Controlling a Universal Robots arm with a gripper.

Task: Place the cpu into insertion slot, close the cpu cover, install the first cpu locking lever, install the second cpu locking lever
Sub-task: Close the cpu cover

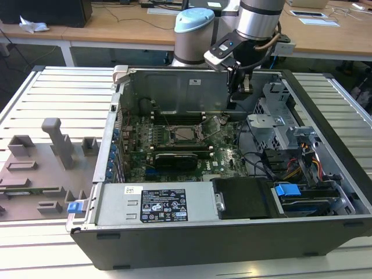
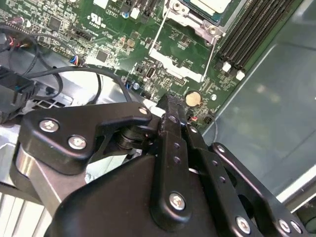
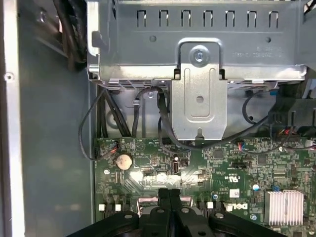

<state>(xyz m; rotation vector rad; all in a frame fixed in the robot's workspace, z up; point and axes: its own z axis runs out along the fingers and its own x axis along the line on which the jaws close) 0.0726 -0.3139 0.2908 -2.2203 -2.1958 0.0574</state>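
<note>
In the exterior view the green motherboard (image 1: pixel 174 148) lies in an open computer case. The insertion slot (image 1: pixel 172 135) sits near its middle with the pale cpu (image 1: pixel 186 135) lying in it. In the second wrist view the cpu (image 2: pixel 210 4) is clear of the silver cpu cover (image 2: pixel 188 13), which stands swung open. Two thin wire locking levers (image 2: pixel 159 32) (image 2: pixel 211 49) stick out from the socket, unlatched. My gripper (image 1: pixel 245 88) (image 2: pixel 172 106) (image 3: pixel 169 193) hangs shut and empty over the board's edge, to the exterior view's right of the socket and beyond it.
A metal drive cage (image 1: pixel 273 110) (image 3: pixel 197 44) and black cables (image 1: pixel 256 157) stand close to the gripper. A power supply (image 1: pixel 157 203) and a drive with a blue latch (image 1: pixel 286 190) fill the case's front. A coin battery (image 3: pixel 123 160) sits below the fingers. A grey fixture (image 1: pixel 52 151) lies left of the case.
</note>
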